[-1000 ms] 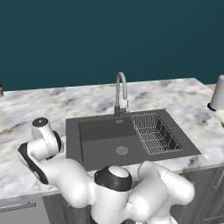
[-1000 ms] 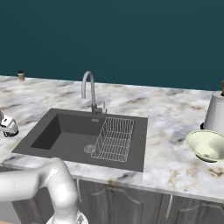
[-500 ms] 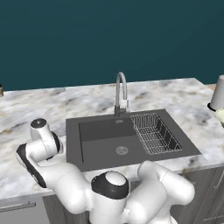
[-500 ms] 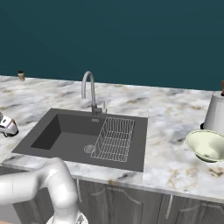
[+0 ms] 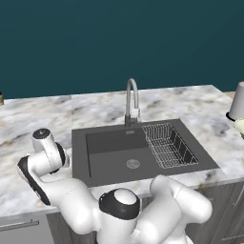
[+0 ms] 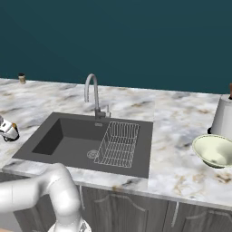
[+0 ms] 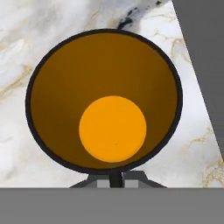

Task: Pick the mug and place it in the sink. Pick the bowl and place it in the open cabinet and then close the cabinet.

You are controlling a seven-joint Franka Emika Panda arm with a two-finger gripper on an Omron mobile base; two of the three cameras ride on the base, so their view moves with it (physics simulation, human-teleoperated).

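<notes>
In the hand view the mug takes up most of the frame, seen straight down its mouth: a thin black rim around a brown-orange wall and a bright orange round bottom. The gripper sits at the lower middle of that frame with its jaws drawn nearly together at the near rim of the mug, two fingertips showing just below the rim's lowest point, one on each side of the dark handle. The mug stands on the marble counter, and the dark edge of the sink runs down the right side of the frame. In the left base view the arm bends low at the lower left, its wrist over the counter just left of the sink, whose faucet rises at the middle. In the right base view the bowl rests on the counter at the right, beside a grey-white container, well apart from the sink.
</notes>
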